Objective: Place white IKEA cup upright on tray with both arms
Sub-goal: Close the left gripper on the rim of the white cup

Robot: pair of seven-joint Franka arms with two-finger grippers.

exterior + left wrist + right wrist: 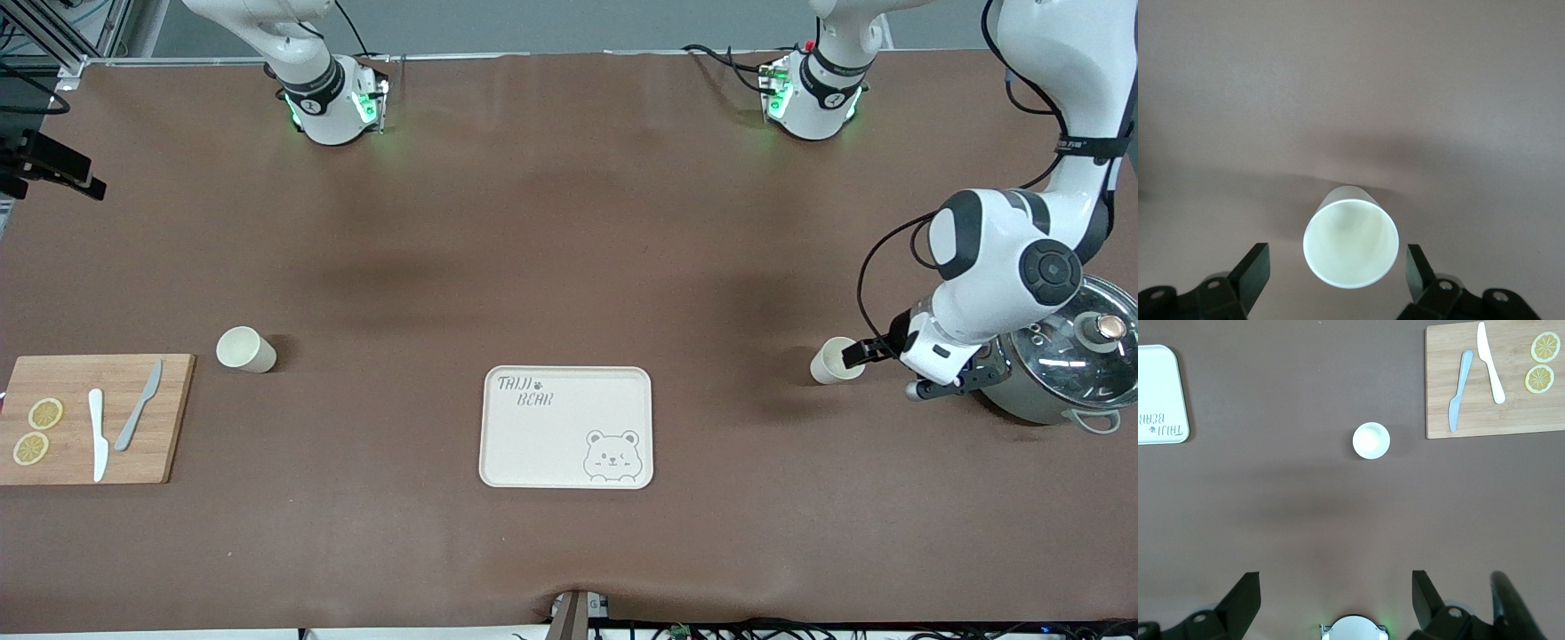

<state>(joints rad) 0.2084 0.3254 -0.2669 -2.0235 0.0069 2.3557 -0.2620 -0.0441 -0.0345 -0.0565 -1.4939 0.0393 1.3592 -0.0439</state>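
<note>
Clearly, in the front view, the left end effector (861, 354) sits low at the cup (834, 360) standing upright on the counter (569, 267) toward the left arm's end, just beside a steel pot (1062, 364). That cup's long axis runs straight up from the counter, and its mouth seems to face the end effector. The tray (566, 427) lies mid-counter, well apart and a little nearer the camera. A second cup (245, 349) stands near the cutting board (96, 418) at the right arm's end. The right end effector is partly in this view, at the far left edge.

Next, the left wrist view: the cup (1351, 243) points its open mouth at the camera, centred between spread fingers (1251, 270) that do not touch it. To grip well, I judge the fingers should advance until they straddle the wall past the rim, then close gently so the cup neither tips nor squirts away.

Lastly, the right wrist view: the right end effector (1337, 600) waits high with fingers spread, empty, over the standing cup (1371, 441), with the board (1495, 380) and tray (1161, 393) at the edges.
</note>
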